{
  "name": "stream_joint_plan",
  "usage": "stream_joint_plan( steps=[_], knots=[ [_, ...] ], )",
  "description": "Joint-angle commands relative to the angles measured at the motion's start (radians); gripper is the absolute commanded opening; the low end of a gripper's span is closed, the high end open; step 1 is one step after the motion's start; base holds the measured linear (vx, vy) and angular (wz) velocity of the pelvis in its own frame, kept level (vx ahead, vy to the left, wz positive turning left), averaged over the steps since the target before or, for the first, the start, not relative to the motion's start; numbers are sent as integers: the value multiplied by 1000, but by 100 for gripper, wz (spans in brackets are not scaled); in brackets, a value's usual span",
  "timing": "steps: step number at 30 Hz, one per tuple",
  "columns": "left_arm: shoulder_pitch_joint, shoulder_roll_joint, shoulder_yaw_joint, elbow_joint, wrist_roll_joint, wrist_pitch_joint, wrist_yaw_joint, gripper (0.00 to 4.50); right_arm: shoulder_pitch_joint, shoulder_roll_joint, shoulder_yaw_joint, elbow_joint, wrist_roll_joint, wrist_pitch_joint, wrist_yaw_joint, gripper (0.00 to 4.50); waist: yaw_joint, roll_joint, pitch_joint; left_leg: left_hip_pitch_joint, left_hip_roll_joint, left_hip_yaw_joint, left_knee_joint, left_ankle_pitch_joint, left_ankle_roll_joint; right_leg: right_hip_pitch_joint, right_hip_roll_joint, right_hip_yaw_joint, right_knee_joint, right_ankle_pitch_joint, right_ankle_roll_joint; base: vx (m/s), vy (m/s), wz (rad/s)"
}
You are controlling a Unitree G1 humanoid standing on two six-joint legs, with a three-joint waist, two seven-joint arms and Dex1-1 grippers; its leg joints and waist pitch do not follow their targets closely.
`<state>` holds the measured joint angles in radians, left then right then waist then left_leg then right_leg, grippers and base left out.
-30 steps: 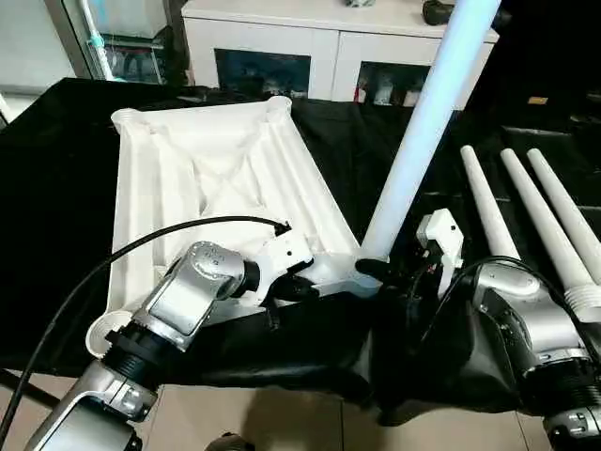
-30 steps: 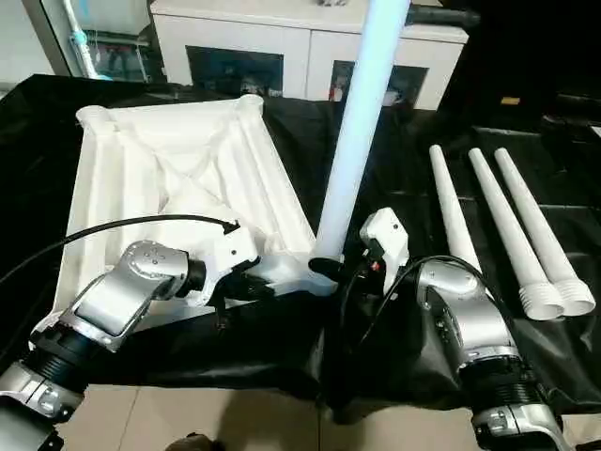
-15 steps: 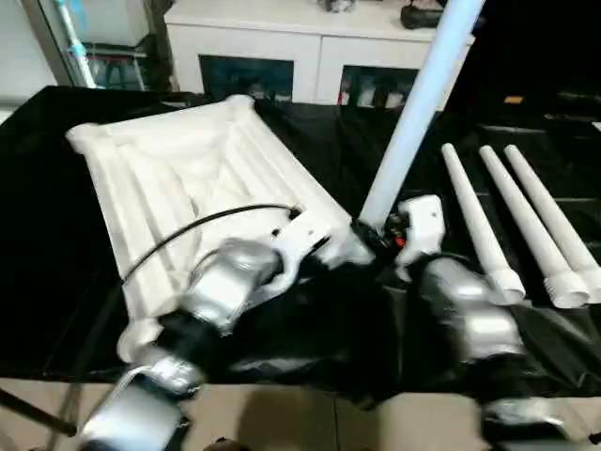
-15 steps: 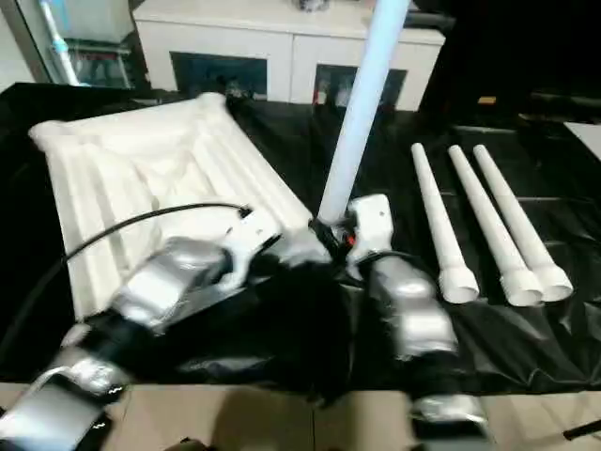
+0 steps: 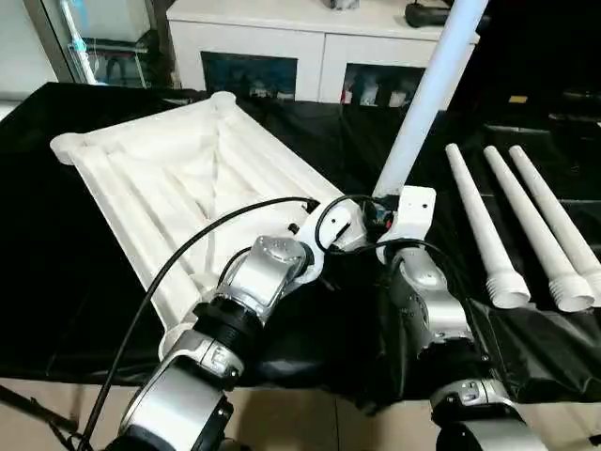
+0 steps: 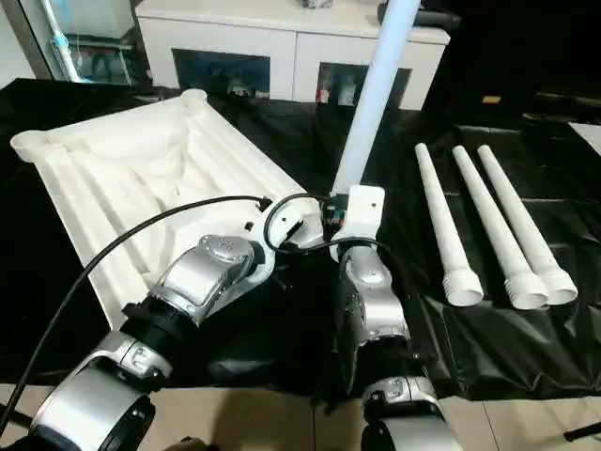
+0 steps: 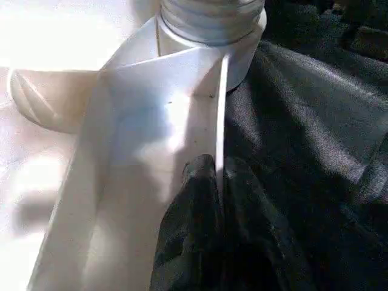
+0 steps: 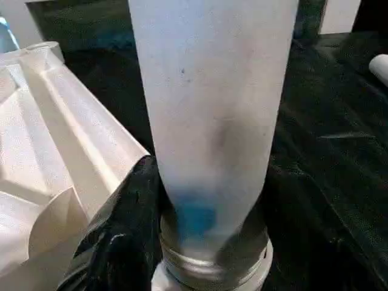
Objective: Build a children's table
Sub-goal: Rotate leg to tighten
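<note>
Left hand (image 7: 212, 182) clamps tabletop (image 5: 160, 178) rim | right hand (image 8: 182, 242) clamps leg (image 5: 423, 103) | black cloth (image 5: 56, 235) | white cabinet (image 5: 319, 47) behind

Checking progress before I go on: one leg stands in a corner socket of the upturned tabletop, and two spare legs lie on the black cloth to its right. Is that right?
Not quite. Three spare legs lie on the black cloth, not two; the left eye view shows them side by side. The rest holds: one leg stands in a corner socket of the upturned tabletop.
</note>
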<state>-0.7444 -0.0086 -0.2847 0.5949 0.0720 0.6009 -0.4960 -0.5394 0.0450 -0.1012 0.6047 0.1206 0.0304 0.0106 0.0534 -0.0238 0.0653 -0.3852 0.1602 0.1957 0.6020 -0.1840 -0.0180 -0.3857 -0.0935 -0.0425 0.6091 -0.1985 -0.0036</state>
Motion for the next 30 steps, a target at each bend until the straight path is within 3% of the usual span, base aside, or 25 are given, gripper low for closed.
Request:
stream_joint_plan(
  steps=[1, 6, 8, 9, 10, 12, 13, 15, 19, 22, 30],
  knots=[
    [3, 17, 8, -62, -11, -68, -12, 0, 42, 9, 32, -44, 48, 12, 80, 274, -2, -2, -69, 24, 64, -29, -82, -171, 35, 31, -60, 37, -66, -69, -202, 0, 0, 0],
    [61, 61, -25, -147, -21, -57, -107, 0, 74, -58, 35, -136, 42, 23, 150, 318, -3, -4, -68, 18, 65, -27, -78, -127, 71, 35, -61, 37, -62, -32, -220, 0, 0, 0],
    [92, 95, -46, -189, -24, -53, -152, 0, 99, -101, 40, -201, 60, 59, 217, 325, 0, -5, -67, 18, 67, -27, -78, -123, 80, 37, -59, 37, -62, -42, -221, 0, 0, 0],
    [101, 103, -52, -201, -25, -52, -164, 0, 106, -112, 42, -219, 64, 69, 234, 337, -1, -3, -66, 19, 68, -25, -78, -118, 82, 31, -57, 38, -62, -44, -222, 0, 0, 0],
    [130, 139, -67, -239, -44, -61, -229, 0, 139, -165, 52, -294, 94, 125, 321, 360, 2, -3, -66, 19, 69, -26, -78, -120, 84, 34, -58, 38, -61, -47, -222, 0, 0, 0],
    [148, 168, -78, -261, -55, -72, -276, 0, 172, -218, 70, -358, 125, 174, 409, 360, 3, -3, -64, 21, 69, -25, -79, -127, 86, 31, -55, 38, -64, -55, -220, 0, 0, 0],
    [158, 198, -90, -274, -60, -86, -319, 0, 209, -283, 101, -416, 145, 204, 509, 375, 10, -2, -61, 22, 71, -26, -81, -152, 81, 31, -56, 39, -68, -85, -210, 0, 0, 0],
    [162, 208, -93, -282, -63, -89, -338, 0, 222, -308, 114, -435, 153, 217, 548, 395, 7, -2, -59, 22, 70, -26, -85, -187, 63, 28, -56, 39, -73, -140, -204, 0, 0, 0],
    [171, 251, -105, -335, -87, -61, -422, 0, 280, -450, 188, -481, 154, 257, 771, 424, 7, -2, -57, 22, 74, -29, -87, -229, 38, 27, -61, 42, -79, -205, -197, 0, 0, 0],
    [171, 264, -110, -349, -87, -57, -449, 0, 289, -490, 205, -477, 143, 263, 811, 449, 7, -4, -60, 21, 74, -28, -85, -203, 42, 25, -60, 41, -74, -169, -208, 0, 0, 0],
    [175, 275, -125, -371, -89, -52, -473, 0, 248, -468, 197, -420, 148, 234, 818, 449, 8, -5, -63, 21, 72, -26, -79, -155, 63, 26, -62, 40, -68, -114, -237, 0, 0, 0]
  ],
)
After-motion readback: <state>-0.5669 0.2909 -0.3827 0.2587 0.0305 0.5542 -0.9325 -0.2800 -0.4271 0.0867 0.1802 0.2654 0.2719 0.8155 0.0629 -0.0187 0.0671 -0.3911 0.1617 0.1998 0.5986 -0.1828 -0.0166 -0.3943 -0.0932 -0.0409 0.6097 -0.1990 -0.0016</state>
